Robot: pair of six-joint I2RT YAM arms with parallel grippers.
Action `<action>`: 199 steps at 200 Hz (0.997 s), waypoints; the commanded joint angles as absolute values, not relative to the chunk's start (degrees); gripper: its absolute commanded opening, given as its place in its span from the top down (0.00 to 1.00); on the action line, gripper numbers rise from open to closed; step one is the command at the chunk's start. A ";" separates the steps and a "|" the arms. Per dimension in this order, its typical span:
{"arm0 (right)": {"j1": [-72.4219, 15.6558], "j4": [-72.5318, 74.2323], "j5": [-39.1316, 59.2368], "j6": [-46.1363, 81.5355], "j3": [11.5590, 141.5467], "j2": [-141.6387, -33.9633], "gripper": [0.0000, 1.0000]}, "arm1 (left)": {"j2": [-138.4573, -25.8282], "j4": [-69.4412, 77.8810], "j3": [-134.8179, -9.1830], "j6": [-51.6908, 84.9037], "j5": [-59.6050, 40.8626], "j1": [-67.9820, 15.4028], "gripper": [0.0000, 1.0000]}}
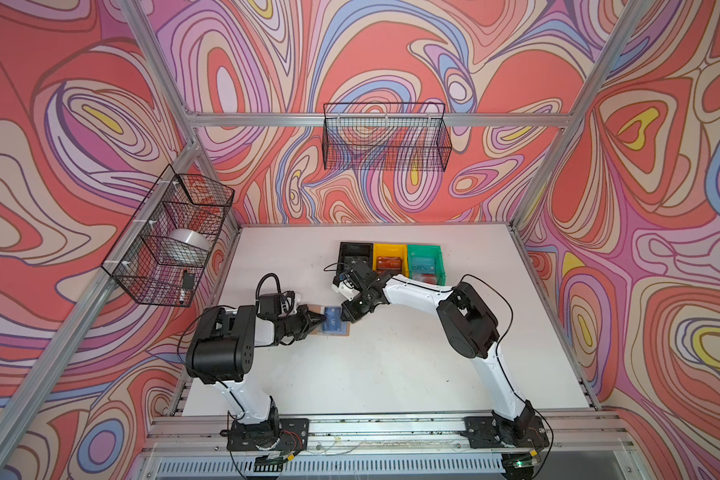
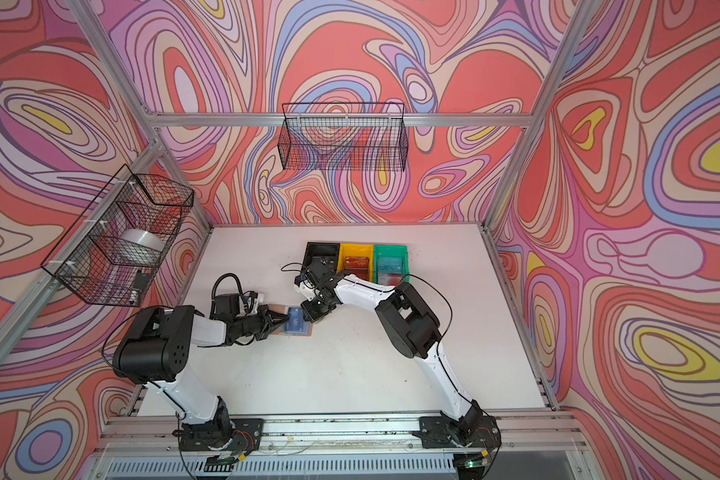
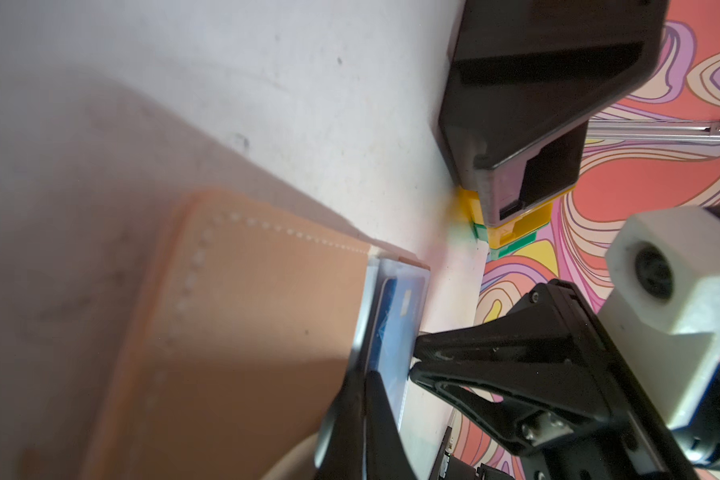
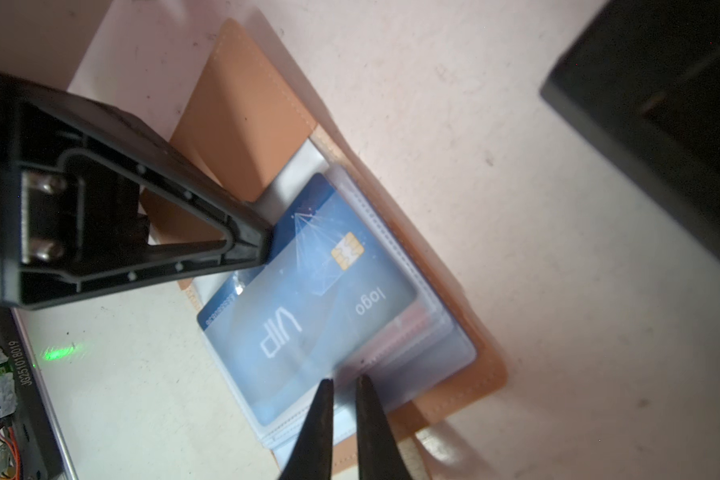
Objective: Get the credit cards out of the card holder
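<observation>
We see red card [image 1: 388, 263] binned; left gripper [image 1: 322, 319] clamps blue card [image 4: 308, 291] still in card holder [image 4: 242, 124]; right gripper [image 4: 344, 381]: cannot tell.

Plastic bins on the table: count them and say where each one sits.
3, side by side at the far side of the table: the black bin left, the yellow bin middle, the green bin right. None seems hidden.
</observation>
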State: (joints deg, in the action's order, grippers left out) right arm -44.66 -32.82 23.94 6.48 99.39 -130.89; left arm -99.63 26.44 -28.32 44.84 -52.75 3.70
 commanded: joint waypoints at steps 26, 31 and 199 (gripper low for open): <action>-45.36 -38.30 21.97 5.89 96.62 -135.95 0.85 | -101.34 26.44 -27.86 44.92 -52.60 2.97 1.00; -45.35 -38.32 21.97 5.87 96.68 -135.94 0.85 | -101.34 26.26 -27.87 44.76 -52.62 2.99 1.00; -45.35 -38.66 20.39 5.54 94.61 -135.51 0.85 | -91.72 5.08 -31.86 34.77 -45.84 5.55 1.00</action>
